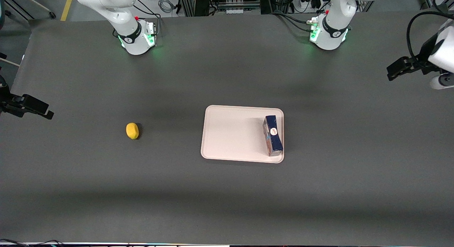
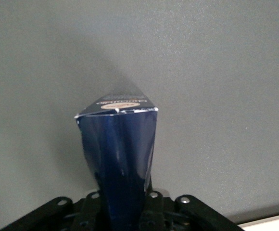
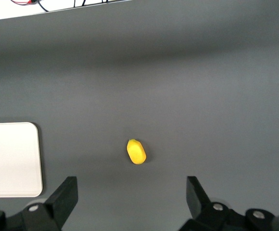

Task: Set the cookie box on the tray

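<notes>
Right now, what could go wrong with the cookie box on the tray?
1. The cookie box sits right against the tray rim at the working arm's end, not in the middle. A nudge might tip it onto the table.
2. The tool hangs above the table toward the working arm's end. A low swing past the tray might bump the box.

cookie box (image 1: 273, 135): glossy carton | tray (image 1: 230, 133): smooth matt plastic | table (image 1: 227, 197): matt grey
</notes>
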